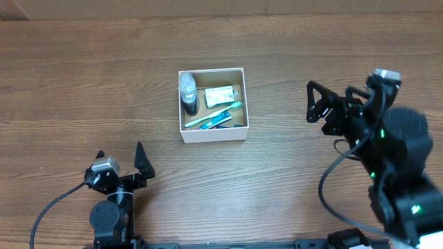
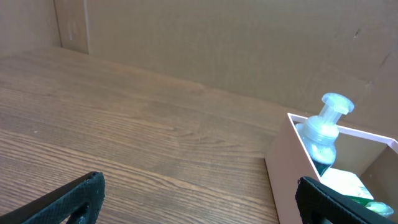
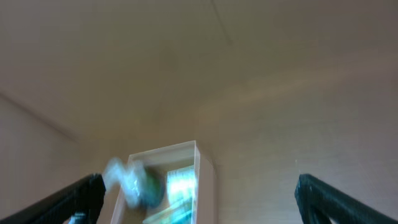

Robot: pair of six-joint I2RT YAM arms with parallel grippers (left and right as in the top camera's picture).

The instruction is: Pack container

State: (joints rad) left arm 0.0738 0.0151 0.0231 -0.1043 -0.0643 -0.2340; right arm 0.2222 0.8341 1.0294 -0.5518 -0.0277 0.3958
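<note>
The container (image 1: 213,134), a small square white-walled box, stands at the middle of the table. It holds a clear pump bottle (image 1: 187,92) upright at its left side, a white and green packet (image 1: 219,95) and a teal toothbrush (image 1: 213,115). The box also shows in the left wrist view (image 2: 283,171) with the bottle (image 2: 324,127), and blurred in the right wrist view (image 3: 205,180). My left gripper (image 1: 121,161) is open and empty near the front edge, left of the box. My right gripper (image 1: 320,104) is open and empty, to the right of the box.
The wooden table (image 1: 83,83) extends on all sides of the box. A brown cardboard wall (image 2: 217,43) stands along the table's far edge. A black cable (image 1: 52,207) runs from the left arm's base at the front left.
</note>
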